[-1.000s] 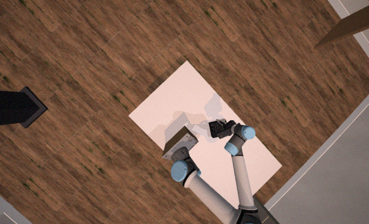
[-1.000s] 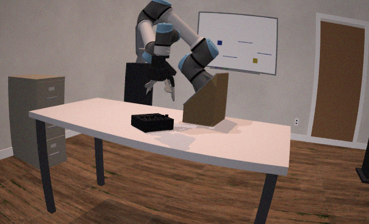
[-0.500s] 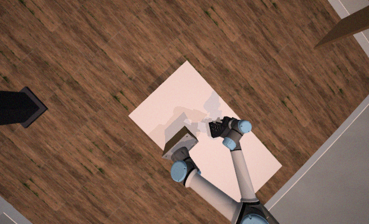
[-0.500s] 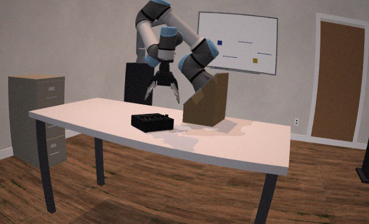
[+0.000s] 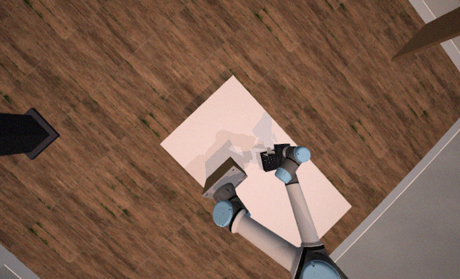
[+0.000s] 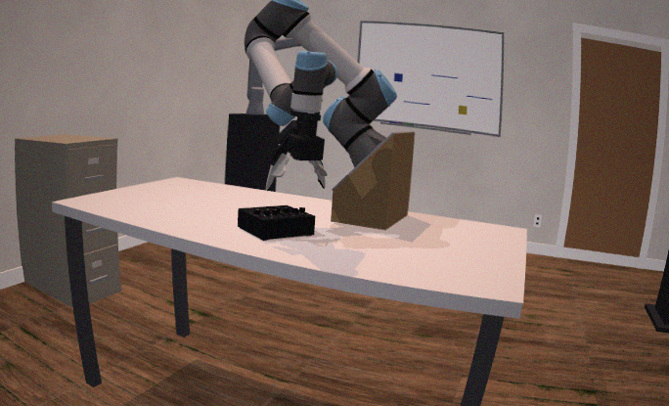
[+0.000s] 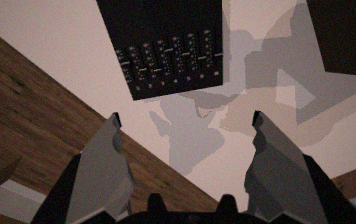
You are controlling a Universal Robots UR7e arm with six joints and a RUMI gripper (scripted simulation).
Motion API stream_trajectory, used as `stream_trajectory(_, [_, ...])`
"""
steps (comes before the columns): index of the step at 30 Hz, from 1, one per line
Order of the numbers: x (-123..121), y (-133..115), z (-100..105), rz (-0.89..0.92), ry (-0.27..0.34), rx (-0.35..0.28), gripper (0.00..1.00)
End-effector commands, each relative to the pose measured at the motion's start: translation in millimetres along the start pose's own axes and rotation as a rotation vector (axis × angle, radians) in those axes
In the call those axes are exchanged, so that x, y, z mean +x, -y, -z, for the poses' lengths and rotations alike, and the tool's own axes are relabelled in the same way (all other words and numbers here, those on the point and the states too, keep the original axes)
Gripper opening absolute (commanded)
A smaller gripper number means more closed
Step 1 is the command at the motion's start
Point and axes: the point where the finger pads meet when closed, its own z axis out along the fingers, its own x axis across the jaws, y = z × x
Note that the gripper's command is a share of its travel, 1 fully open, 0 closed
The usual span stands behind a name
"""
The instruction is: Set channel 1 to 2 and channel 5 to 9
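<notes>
Fingers [image 6: 297,177]: spread wide, grasping nothing, hanging above the desk to line up on a fader.
Lighting desk [image 6: 276,221]: flat on the surface [image 6: 443,263], faders up for reach.

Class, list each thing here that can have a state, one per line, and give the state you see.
Gripper: open, holding nothing, hanging above the desk.
Lighting desk: flat on the table, untouched.
Faders: at differing levels, too small to read.
Door: closed.
Filing cabinet: drawers shut.
</notes>
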Motion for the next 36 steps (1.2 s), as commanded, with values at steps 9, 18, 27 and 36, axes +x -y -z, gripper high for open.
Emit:
stream_trajectory(9, [1.3,-6.8,-3.2,0.171,0.009,-0.020,1.00])
stream_trajectory(18, [1.4,-7.3,-3.5,0.182,0.009,-0.020,1.00])
stream_trajectory(27, [1.4,-7.3,-3.5,0.182,0.009,-0.020,1.00])
stream_trajectory(36, [1.4,-7.3,-3.5,0.182,0.009,-0.020,1.00])
